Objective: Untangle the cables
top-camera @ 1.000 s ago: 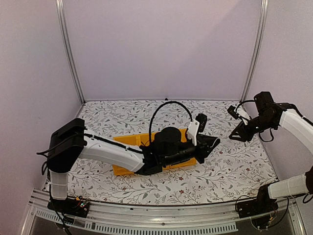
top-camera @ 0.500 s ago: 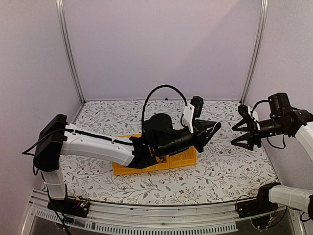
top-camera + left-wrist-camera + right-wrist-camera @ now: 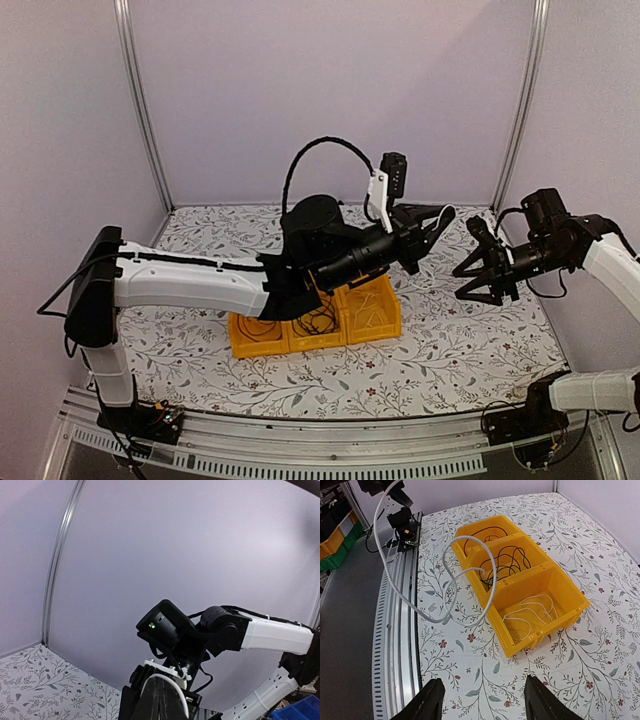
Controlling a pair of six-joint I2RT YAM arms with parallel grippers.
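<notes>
A yellow three-compartment bin (image 3: 290, 346) sits mid-table and also shows in the right wrist view (image 3: 540, 630). Thin black cables (image 3: 505, 562) lie in its middle compartment and thin white cables (image 3: 532, 610) in its near end one. My left gripper (image 3: 432, 225) is raised above and right of the bin. In its own view the fingers (image 3: 160, 700) are pressed together with a thin white cable (image 3: 162, 676) arcing over them. A white cable (image 3: 433, 620) hangs in loops in the air in front of the bin. My right gripper (image 3: 470, 272) is open and empty (image 3: 487, 700), just right of the left one.
The metal front rail (image 3: 400, 630) runs along the table's near edge, with a small circuit board (image 3: 405, 527) on it. Green and yellow crates (image 3: 335, 540) stand beyond the rail. Metal frame posts (image 3: 140, 100) rise at the back corners. A blue crate (image 3: 300, 710) is off-table.
My left arm has risen almost straight up, uncovering the bin. My right gripper has moved left and up toward the left gripper.
</notes>
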